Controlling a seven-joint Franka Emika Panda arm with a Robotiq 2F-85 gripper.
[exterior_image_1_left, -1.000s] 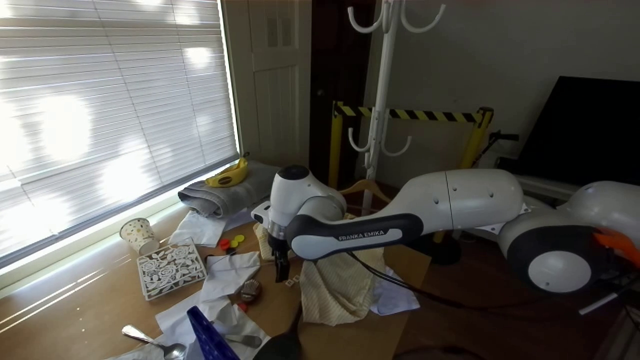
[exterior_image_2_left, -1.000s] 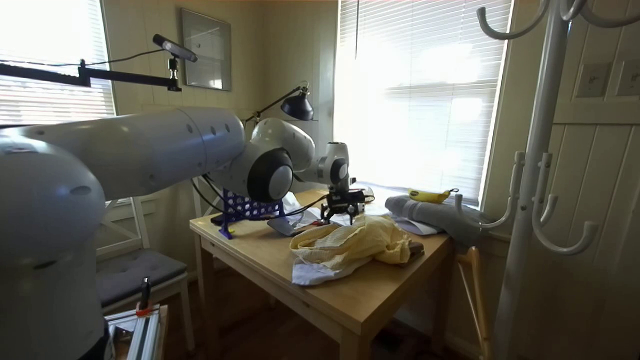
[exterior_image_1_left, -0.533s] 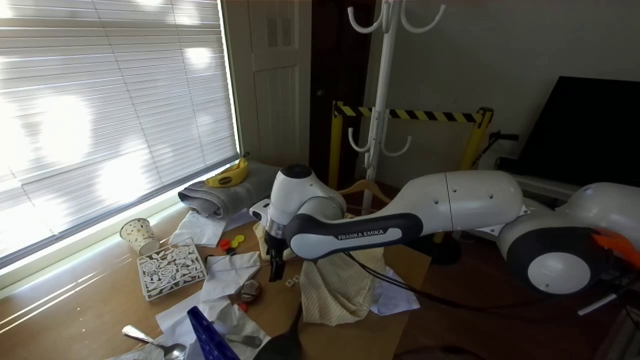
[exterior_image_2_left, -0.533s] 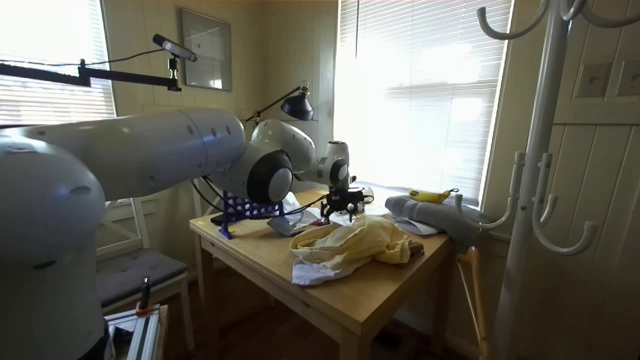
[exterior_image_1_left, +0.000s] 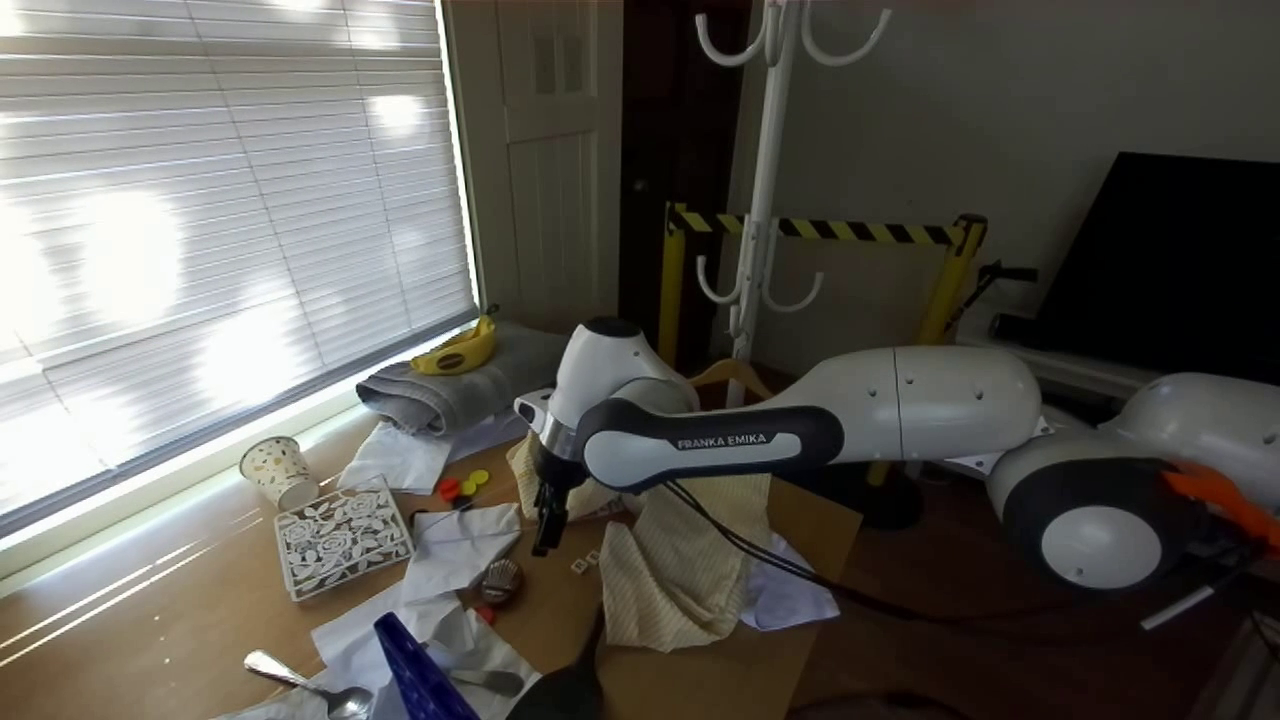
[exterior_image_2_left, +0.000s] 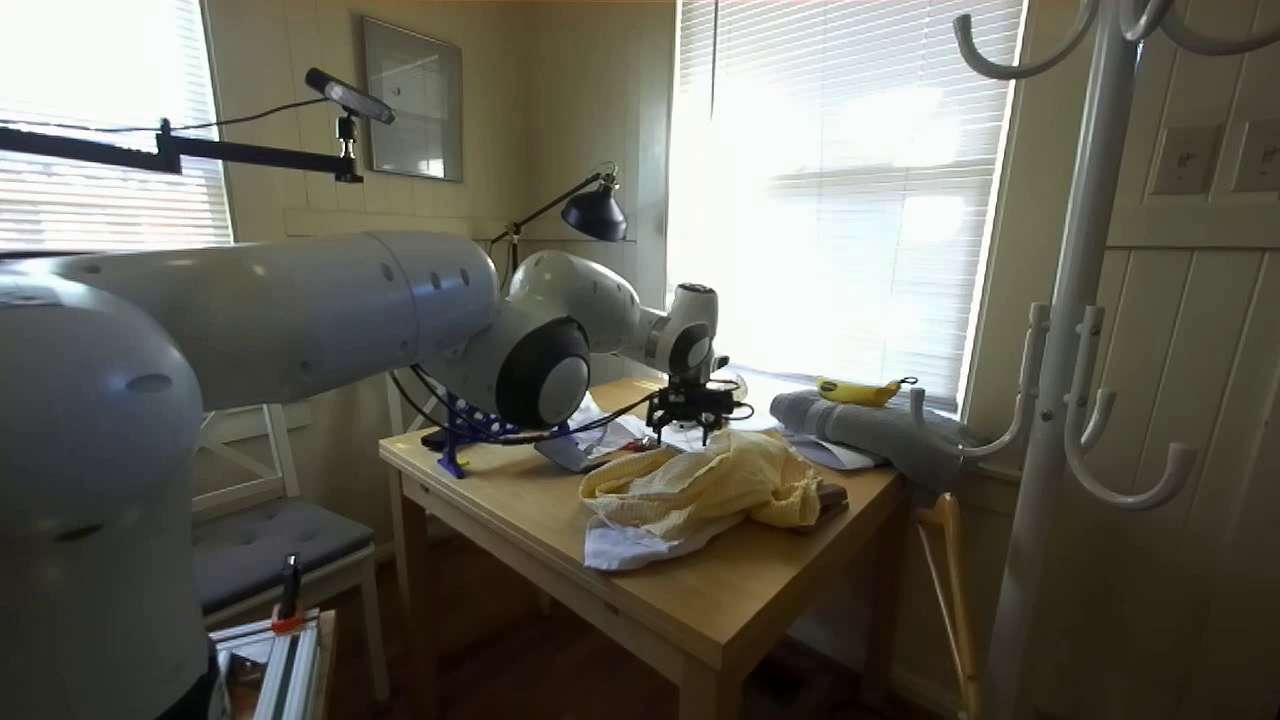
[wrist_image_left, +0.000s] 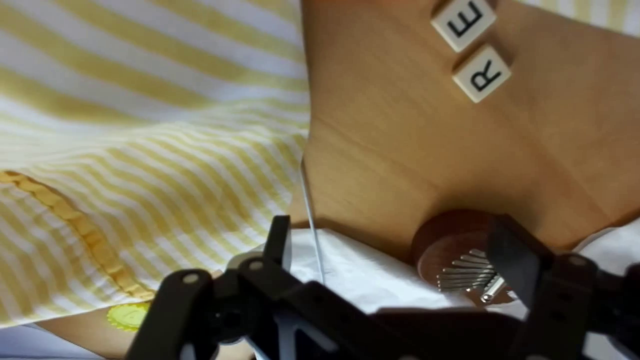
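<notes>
The claw (wrist_image_left: 395, 245) stands wide apart, grasping nothing. In the wrist view, the round thumb piano (wrist_image_left: 452, 252) lies off-centre, partly hidden by the right-hand fingertip (wrist_image_left: 516, 262).

Strong daylight comes through lowered blinds (exterior_image_1_left: 300, 200) in both exterior views, near-white in spots; thin sun streaks (exterior_image_1_left: 120, 585) cross the wooden surface (exterior_image_2_left: 720, 600). A cream wall (exterior_image_2_left: 495, 110) carries a framed panel (exterior_image_2_left: 412, 100); a black lamp (exterior_image_2_left: 594, 212) sits lower and apart from it. A white chair (exterior_image_2_left: 345, 566) with a grey cushion (exterior_image_2_left: 275, 540) stands near the surface. Yellow-black barrier tape (exterior_image_1_left: 865, 231) runs behind the white coat stand (exterior_image_1_left: 774, 130). Floor (exterior_image_1_left: 1000, 660) is dark reddish-brown.
</notes>
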